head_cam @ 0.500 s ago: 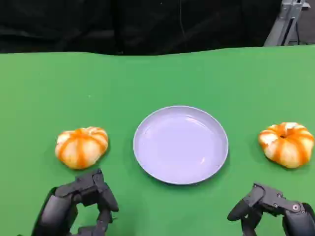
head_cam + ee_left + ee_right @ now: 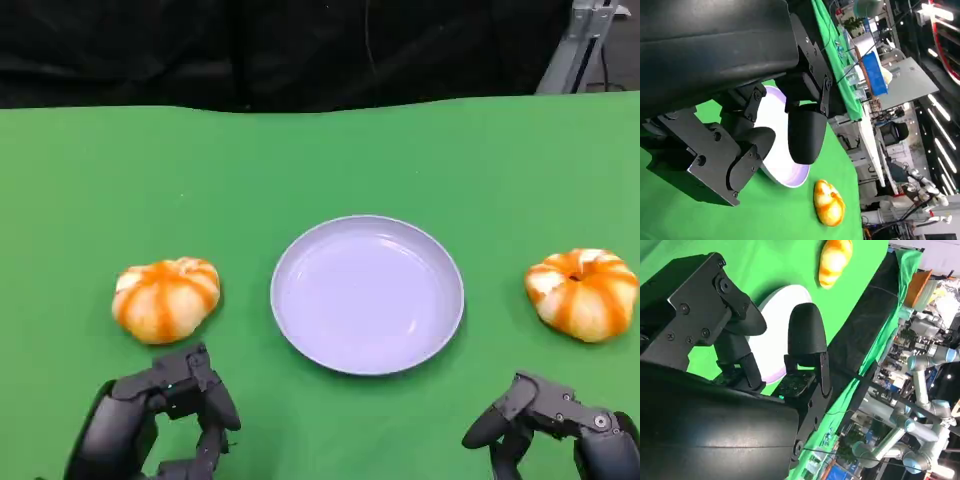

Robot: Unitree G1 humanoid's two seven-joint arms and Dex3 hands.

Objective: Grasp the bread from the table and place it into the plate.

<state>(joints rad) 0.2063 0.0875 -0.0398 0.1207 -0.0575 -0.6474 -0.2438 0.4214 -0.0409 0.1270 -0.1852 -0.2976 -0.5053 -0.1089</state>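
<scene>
Two orange-and-white pumpkin-shaped breads lie on the green table, one (image 2: 166,299) left of the lavender plate (image 2: 367,294) and one (image 2: 583,293) to its right. The plate holds nothing. My left hand (image 2: 160,415) hovers just in front of the left bread, fingers apart and empty. My right hand (image 2: 555,425) is low at the front right, nearer than the right bread, also empty with fingers apart. The left wrist view shows my left hand's fingers (image 2: 805,135), the plate (image 2: 782,172) and the far bread (image 2: 829,202). The right wrist view shows the plate (image 2: 782,300) and the other bread (image 2: 835,260).
A black curtain (image 2: 250,50) hangs behind the table's far edge. A grey metal stand (image 2: 585,45) rises at the back right. Green cloth lies bare between the plate and each bread.
</scene>
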